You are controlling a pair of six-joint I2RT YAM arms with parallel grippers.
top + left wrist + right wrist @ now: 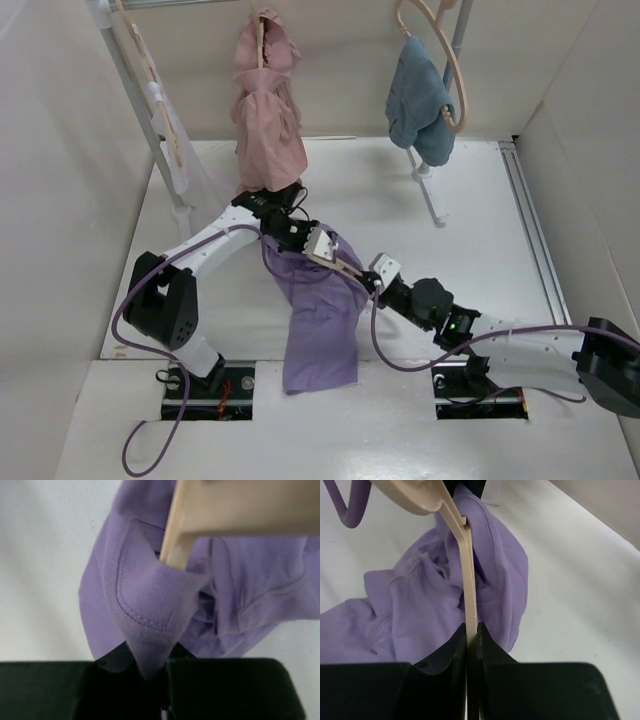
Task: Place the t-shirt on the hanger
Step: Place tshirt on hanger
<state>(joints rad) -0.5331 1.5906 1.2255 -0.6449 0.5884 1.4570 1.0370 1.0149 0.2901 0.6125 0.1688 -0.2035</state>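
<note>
The lavender t-shirt point(322, 325) lies crumpled on the table in the middle, one end lifted. My left gripper point(300, 243) is shut on its ribbed collar point(145, 635). My right gripper point(372, 281) is shut on the pale beige hanger point(338, 262), pinching its thin arm point(468, 590) between the fingers. The hanger's arm runs into the shirt's neck opening point(175, 555). In the right wrist view the shirt point(415, 615) drapes to both sides of the hanger. The hanger's hook is out of view.
A dusty pink garment point(266, 110) and a blue-grey garment point(418, 100) hang on like hangers from a metal rack point(150, 110) at the back. The rack's foot point(432, 195) rests on the table at back right. Purple cables point(150, 300) loop by the arms.
</note>
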